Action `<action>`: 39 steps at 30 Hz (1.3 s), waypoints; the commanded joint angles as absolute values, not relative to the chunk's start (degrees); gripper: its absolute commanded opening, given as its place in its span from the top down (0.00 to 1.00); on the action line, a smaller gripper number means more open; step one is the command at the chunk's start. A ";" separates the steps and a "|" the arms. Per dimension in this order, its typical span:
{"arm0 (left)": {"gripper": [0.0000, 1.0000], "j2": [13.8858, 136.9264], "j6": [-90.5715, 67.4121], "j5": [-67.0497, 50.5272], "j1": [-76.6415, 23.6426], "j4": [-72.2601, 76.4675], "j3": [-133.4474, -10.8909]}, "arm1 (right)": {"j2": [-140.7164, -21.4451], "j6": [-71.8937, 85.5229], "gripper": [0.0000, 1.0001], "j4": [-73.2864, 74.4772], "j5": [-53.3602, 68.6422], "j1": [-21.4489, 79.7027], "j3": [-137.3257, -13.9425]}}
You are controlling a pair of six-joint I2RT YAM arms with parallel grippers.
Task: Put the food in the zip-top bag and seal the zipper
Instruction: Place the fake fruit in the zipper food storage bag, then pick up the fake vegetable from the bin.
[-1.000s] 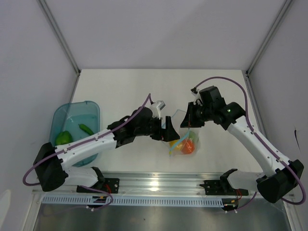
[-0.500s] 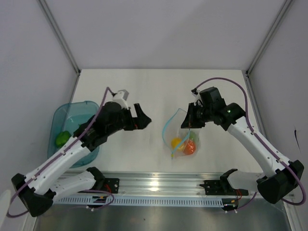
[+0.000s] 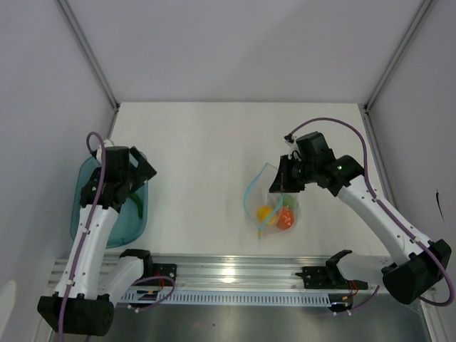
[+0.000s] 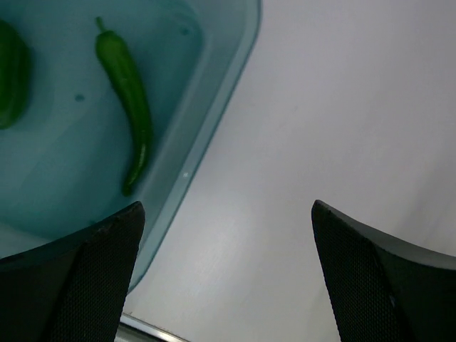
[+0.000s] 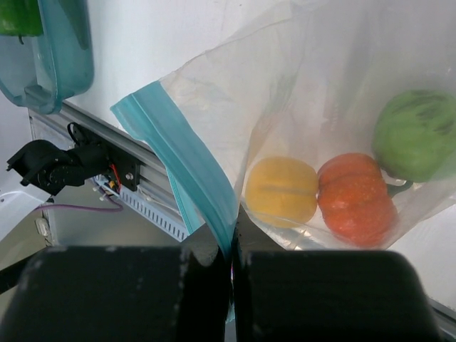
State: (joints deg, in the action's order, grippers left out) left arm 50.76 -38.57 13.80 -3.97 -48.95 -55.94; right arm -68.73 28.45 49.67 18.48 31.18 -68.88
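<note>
The clear zip-top bag point(image 3: 274, 206) lies at centre right with its mouth held up. It holds the orange fruit point(image 5: 356, 196), the yellow piece point(image 5: 281, 189) and one green round fruit point(image 5: 417, 135). My right gripper point(image 3: 279, 184) is shut on the light blue zipper strip point(image 5: 178, 149), as the right wrist view point(image 5: 233, 242) shows. My left gripper point(image 3: 142, 169) is open and empty point(image 4: 242, 285) above the right rim of the teal tray point(image 4: 214, 121). In the tray lie the slim green chili point(image 4: 128, 107) and the other green round fruit point(image 4: 11, 78).
The teal tray point(image 3: 85, 214) sits at the table's left edge. An aluminium rail point(image 3: 228, 274) with the arm bases runs along the near edge. White walls and slanted frame posts close off the back and sides.
My left gripper left the bag's mouth, leaving the yellow piece inside, and swung left to above the tray. My right gripper kept its hold on the zipper strip.
</note>
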 commanded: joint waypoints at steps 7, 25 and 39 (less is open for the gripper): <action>0.01 56.07 -43.06 25.58 2.98 -55.37 -55.99 | -67.06 27.60 1.00 45.97 20.39 31.29 -66.97; 0.10 77.85 -41.84 14.86 14.24 -42.81 -49.66 | -69.70 25.49 1.00 42.10 23.73 31.11 -64.78; 0.33 89.65 -41.66 11.34 17.58 -41.40 -52.29 | -68.12 26.37 1.00 42.54 23.47 30.94 -64.60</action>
